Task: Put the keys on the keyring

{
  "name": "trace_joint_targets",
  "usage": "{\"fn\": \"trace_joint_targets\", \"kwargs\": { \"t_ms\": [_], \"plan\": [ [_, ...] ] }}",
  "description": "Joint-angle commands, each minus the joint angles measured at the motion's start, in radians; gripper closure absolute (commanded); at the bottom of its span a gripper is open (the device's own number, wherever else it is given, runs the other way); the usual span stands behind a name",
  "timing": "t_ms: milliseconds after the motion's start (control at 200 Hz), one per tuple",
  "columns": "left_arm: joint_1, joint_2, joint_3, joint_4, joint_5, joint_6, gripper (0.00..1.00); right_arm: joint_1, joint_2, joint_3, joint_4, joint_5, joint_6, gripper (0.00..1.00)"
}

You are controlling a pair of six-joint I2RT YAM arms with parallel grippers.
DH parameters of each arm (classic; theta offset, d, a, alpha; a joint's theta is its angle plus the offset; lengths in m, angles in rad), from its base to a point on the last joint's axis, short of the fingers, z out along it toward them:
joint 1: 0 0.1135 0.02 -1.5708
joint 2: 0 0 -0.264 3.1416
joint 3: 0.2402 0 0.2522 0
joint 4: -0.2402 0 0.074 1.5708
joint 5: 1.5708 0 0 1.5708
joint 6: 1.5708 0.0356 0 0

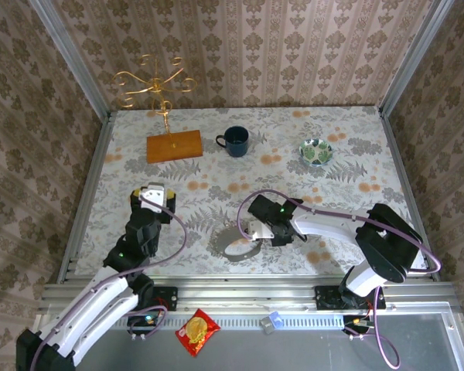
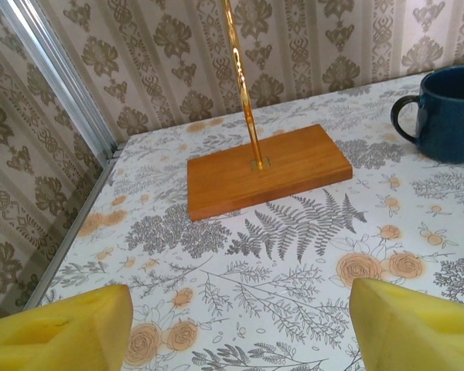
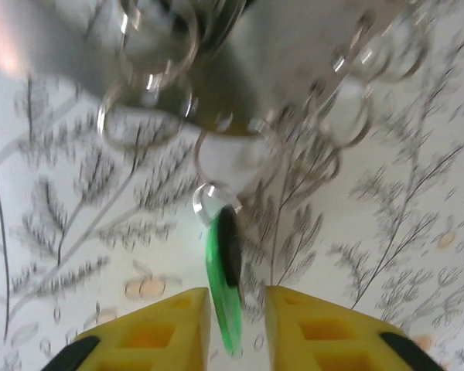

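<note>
In the right wrist view a key with a bright green head [image 3: 226, 286] hangs edge-on from a small metal ring [image 3: 215, 202], below several blurred keyring loops [image 3: 240, 151] and grey strap [image 3: 294, 46]. My right gripper [image 3: 237, 325] is open: its yellow pads flank the green head, with a clear gap on the right side. From above, the right gripper [image 1: 253, 230] sits over the grey strap loop [image 1: 233, 246] at the table's near middle. My left gripper [image 2: 240, 332] is open over bare tablecloth, its yellow fingers [image 2: 69, 332] wide apart; from above the left gripper [image 1: 154, 193] is at the left.
A gold wire stand [image 1: 156, 81] rises from a wooden base [image 1: 174, 145] at the back left; its pole [image 2: 243, 85] and base [image 2: 267, 170] lie ahead of the left gripper. A blue mug [image 1: 236, 141] and a patterned bowl [image 1: 316, 151] stand at the back. A snack packet [image 1: 197, 332] lies off the table.
</note>
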Motion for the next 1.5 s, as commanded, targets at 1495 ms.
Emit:
{"fn": "trace_joint_targets", "kwargs": {
  "t_ms": [1495],
  "plan": [
    [0.508, 0.946, 0.032, 0.91, 0.416, 0.049, 0.0, -0.843, -0.036, -0.464, 1.508, -0.259, 0.79, 0.31]
  ]
}}
